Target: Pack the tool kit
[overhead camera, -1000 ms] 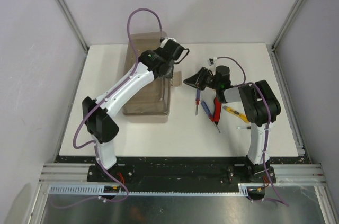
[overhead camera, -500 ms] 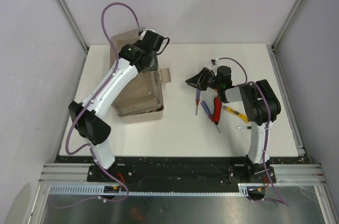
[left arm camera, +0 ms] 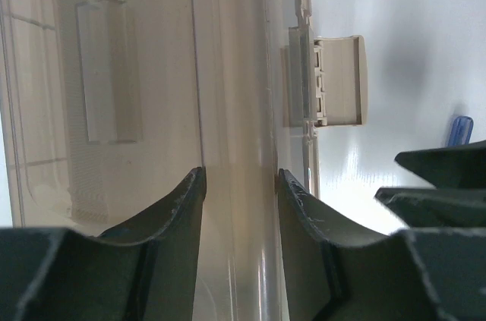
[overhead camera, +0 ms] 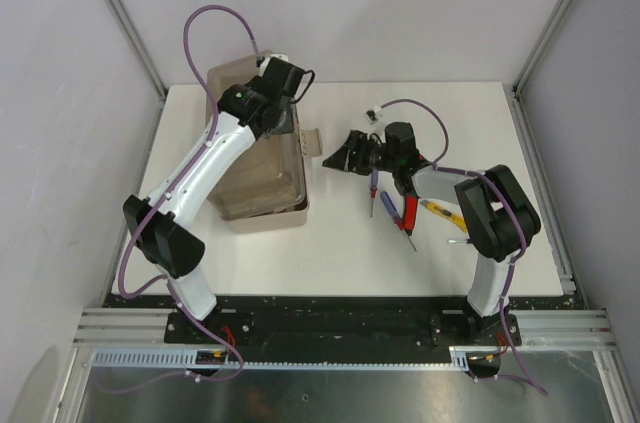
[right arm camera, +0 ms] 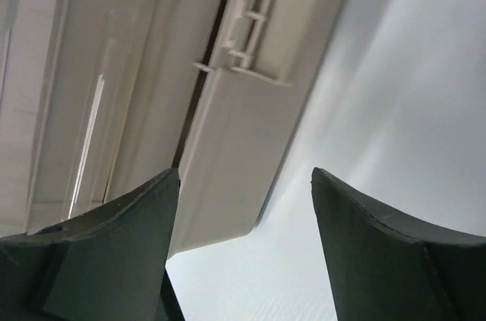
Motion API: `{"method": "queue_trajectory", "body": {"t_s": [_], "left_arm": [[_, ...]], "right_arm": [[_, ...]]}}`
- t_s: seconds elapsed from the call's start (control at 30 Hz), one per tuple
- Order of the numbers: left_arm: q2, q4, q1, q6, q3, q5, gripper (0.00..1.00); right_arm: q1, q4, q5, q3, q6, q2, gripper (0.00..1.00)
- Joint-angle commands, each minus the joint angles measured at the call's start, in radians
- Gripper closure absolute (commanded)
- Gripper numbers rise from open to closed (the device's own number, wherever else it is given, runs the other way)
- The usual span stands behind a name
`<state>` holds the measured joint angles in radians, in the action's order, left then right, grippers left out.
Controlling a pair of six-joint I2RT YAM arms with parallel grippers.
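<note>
Two robot arms meet at a white table [overhead camera: 350, 253], seen from above. The left gripper [overhead camera: 280, 125] rests over the smoky lid of the beige toolbox [overhead camera: 268, 215], which is lid-up at the table's left-centre. Its latch [overhead camera: 309, 141] juts out toward the right. The right gripper [overhead camera: 338, 157] hovers just beside that latch, apart from it. Loose tools lie on the table near the right arm, outside the box: a thin screwdriver [overhead camera: 373, 188], a blue-handled one [overhead camera: 388, 205], a red-handled tool [overhead camera: 408, 209] and a yellow-handled tool [overhead camera: 442, 211].

From the left wrist, the two dark fingers [left arm camera: 171, 218] stand a narrow gap apart, straddling the rounded front strip of the lid. They pinch it. The latch flap hangs open to the right of the strip. Beyond it are a blue handle and the dark tips of the other gripper.

From the right wrist, the fingers [right arm camera: 364, 245] are spread wide and hold nothing. The beige latch flap is framed between them against the toolbox front, with white tabletop to the right.
</note>
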<state>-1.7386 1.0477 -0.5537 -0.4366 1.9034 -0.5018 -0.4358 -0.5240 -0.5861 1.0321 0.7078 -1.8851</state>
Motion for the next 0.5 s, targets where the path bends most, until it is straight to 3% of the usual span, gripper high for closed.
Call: {"method": "queue_trajectory", "body": {"t_s": [0.0, 0.47], "left_arm": [[0.074, 0.034, 0.019, 0.004, -0.013, -0.069, 0.61], [0.115, 0.016, 0.032, 0.004, -0.063, -0.063, 0.60]], "right_arm": [[-0.059, 0.114, 0.071, 0.052, -0.130, 0.062, 0.24], [-0.174, 0.249, 0.176, 0.153, -0.195, 0.032, 0.27]]}}
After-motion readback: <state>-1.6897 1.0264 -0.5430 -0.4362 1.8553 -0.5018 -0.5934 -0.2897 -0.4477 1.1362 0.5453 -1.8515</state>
